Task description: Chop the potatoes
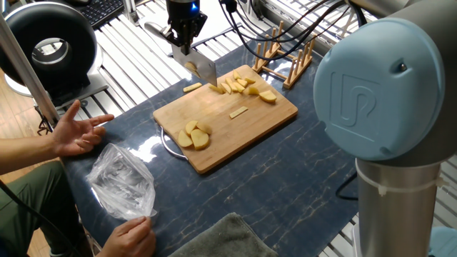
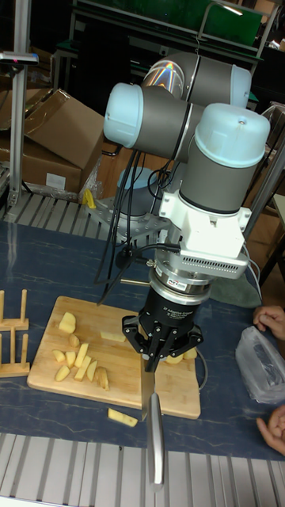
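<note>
Risk 1: one potato stick (image 1: 191, 87) lies off the bamboo cutting board (image 1: 243, 128) on the desk (image 1: 285, 185), just beside the board's far left edge. The knife (image 1: 203, 69) hangs near that same edge, so a downstroke there could land half on the board rim and skid or chip, or flick more pieces off.

Risk 2: a person sits at the left of the desk with an open hand (image 1: 80, 133) raised over the surface and the other hand (image 1: 132, 234) by a clear plastic bag (image 1: 123, 181). Both are well apart from the blade now; a reach toward the board during a cut would be the hazard.

Risk 3: the cut pieces (image 1: 243, 86) are small and loosely heaped at the far end, so I expect them to roll under the blade instead of splitting. The rounded halves (image 1: 194, 135) near the front left corner look uncut and sit well apart from the knife.

Pose: the end effector (image 2: 160, 358) points straight down, fingers closed on the top of the knife's blade, blade raised above the board near the heap. In the tall view the handle (image 2: 156, 444) runs toward the camera past the desk edge.
</note>
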You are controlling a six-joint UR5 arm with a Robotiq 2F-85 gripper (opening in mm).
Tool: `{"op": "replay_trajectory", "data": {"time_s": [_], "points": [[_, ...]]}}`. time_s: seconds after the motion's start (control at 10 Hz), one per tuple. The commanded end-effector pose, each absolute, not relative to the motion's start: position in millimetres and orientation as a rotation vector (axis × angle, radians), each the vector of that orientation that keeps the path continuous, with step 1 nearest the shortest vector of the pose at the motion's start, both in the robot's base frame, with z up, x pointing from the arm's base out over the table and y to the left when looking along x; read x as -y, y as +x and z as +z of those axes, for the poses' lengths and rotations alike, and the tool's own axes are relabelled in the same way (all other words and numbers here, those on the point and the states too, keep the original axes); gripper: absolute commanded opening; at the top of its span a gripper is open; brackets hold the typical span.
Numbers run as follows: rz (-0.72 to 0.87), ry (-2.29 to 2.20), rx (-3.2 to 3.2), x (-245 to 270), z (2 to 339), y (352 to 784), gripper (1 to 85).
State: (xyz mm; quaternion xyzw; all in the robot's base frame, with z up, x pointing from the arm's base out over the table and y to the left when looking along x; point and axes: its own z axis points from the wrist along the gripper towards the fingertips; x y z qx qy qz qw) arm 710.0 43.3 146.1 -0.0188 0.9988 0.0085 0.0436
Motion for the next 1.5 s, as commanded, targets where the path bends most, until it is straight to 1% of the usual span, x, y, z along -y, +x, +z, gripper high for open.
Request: {"op": "replay_trajectory", "data": {"time_s": [0.0, 1.4], "points": [[0.044, -0.052, -3.051, -45.1, 147.4, 710.8, 1.0], [0.034, -0.057, -3.051, -42.9, 146.9, 711.0, 1.0]]}}
